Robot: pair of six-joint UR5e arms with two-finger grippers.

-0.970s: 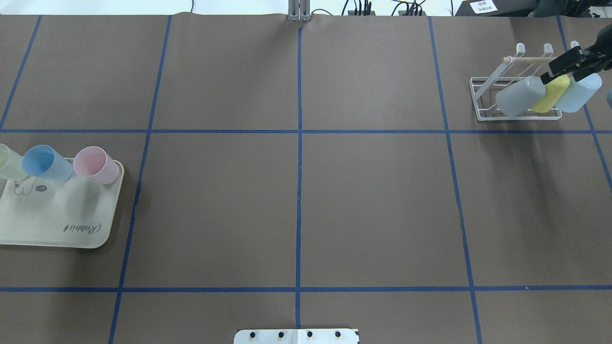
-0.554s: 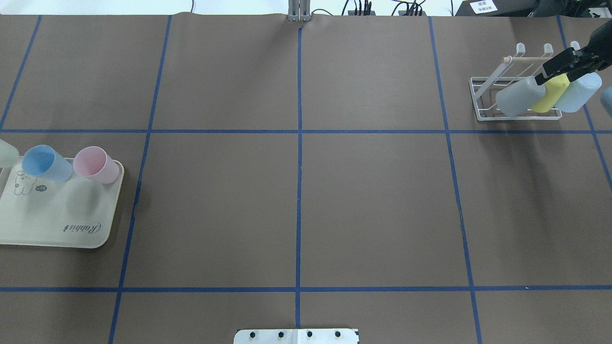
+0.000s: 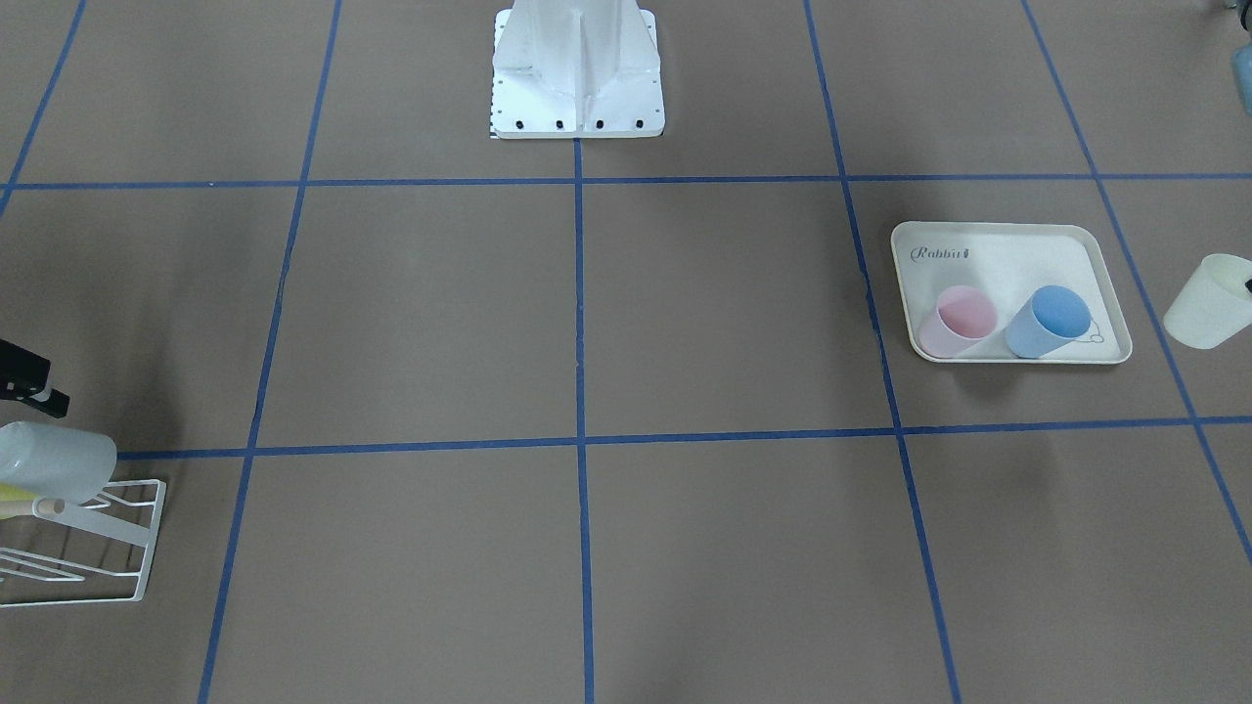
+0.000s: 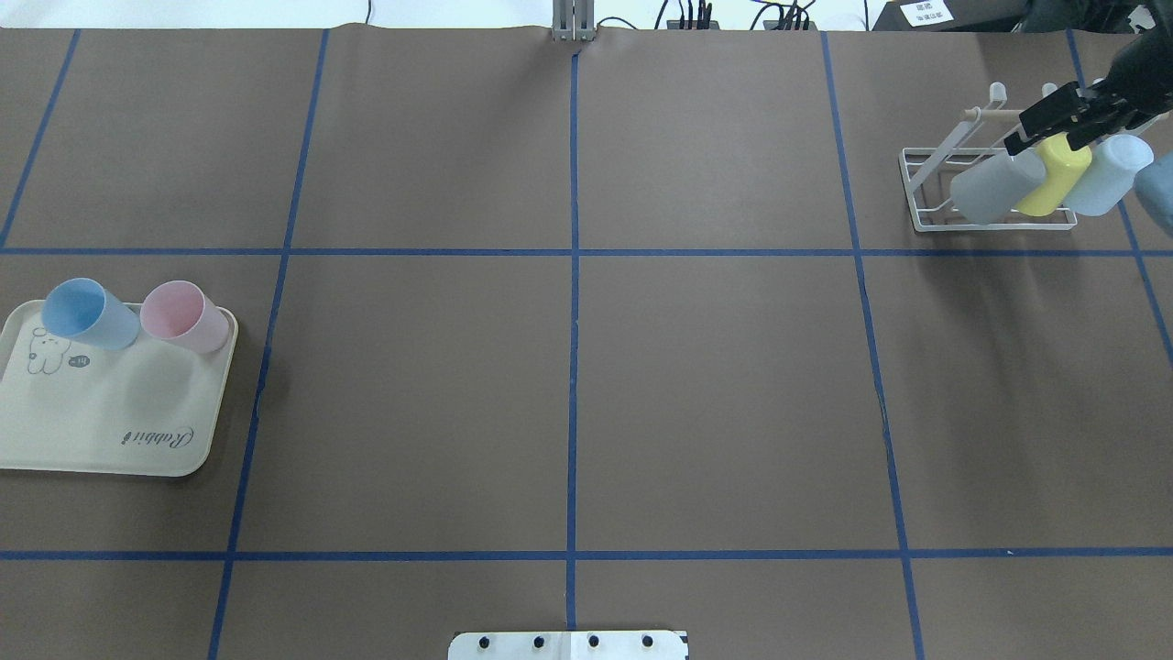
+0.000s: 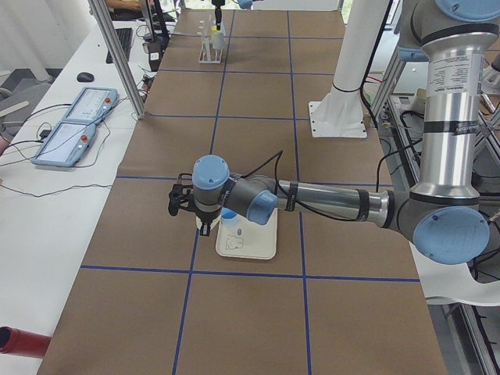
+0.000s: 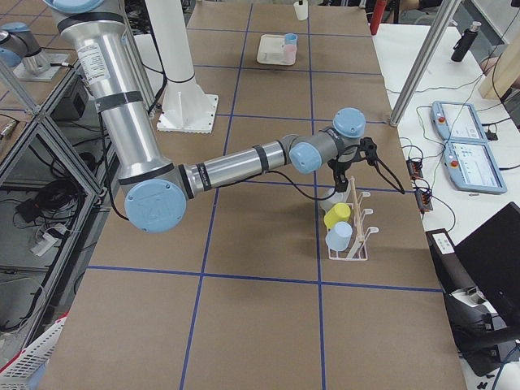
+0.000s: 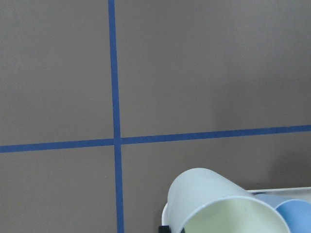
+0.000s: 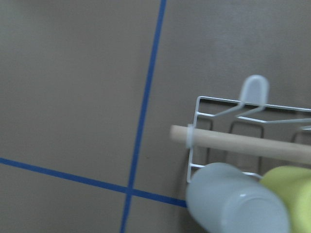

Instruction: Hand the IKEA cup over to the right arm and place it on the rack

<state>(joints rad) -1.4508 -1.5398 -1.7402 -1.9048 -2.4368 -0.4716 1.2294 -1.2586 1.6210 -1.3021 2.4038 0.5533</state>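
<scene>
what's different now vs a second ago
The left arm has carried the green cup away from the tray, out past its left end and out of the overhead view. The right arm's fingers, empty, have edged left over the rack. Unchanged: the blue cup and pink cup on the tray, and three racked cups.

Robotics lab: 2 teach pendants [image 6: 475,166], aluminium posts [image 5: 117,58], tape-gridded table [image 4: 412,394].

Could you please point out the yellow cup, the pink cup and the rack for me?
yellow cup [image 4: 1054,183]: overhead view, its side.
pink cup [image 4: 179,310]: overhead view, its open mouth.
rack [image 8: 243,144]: right wrist view, its wooden rod.
</scene>
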